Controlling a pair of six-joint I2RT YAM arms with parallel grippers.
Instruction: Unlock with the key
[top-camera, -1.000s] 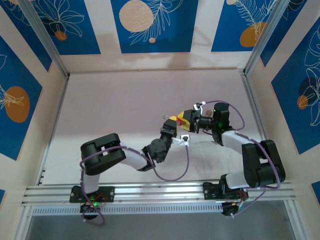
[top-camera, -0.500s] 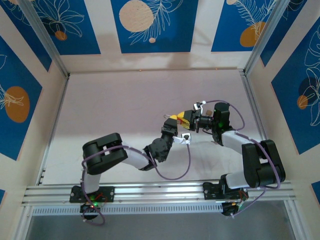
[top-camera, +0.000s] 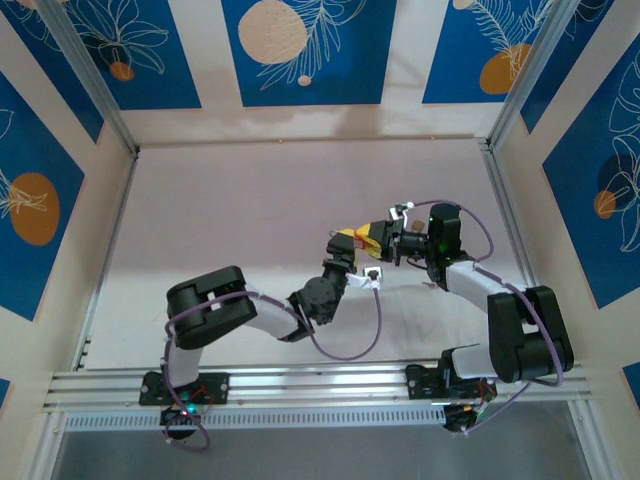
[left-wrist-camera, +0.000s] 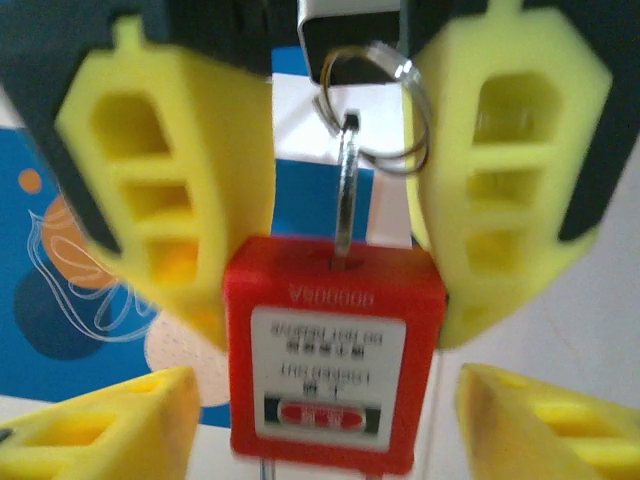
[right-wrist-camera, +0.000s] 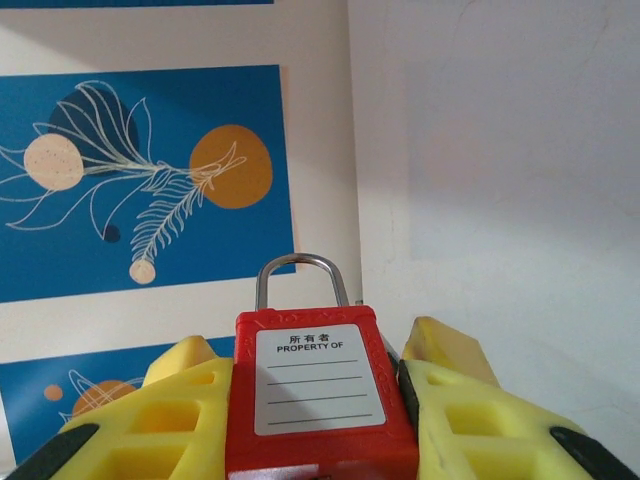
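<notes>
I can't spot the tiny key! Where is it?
In the left wrist view, the key is stuck into the red padlock, top middle, between two yellow claw fingers.

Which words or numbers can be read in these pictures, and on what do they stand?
"所有者": white label on the red padlock, right wrist view.
"PROPERTY OF": same label, just below.
Left wrist view: the other label and the embossed code on the padlock are too blurred to read.
</notes>
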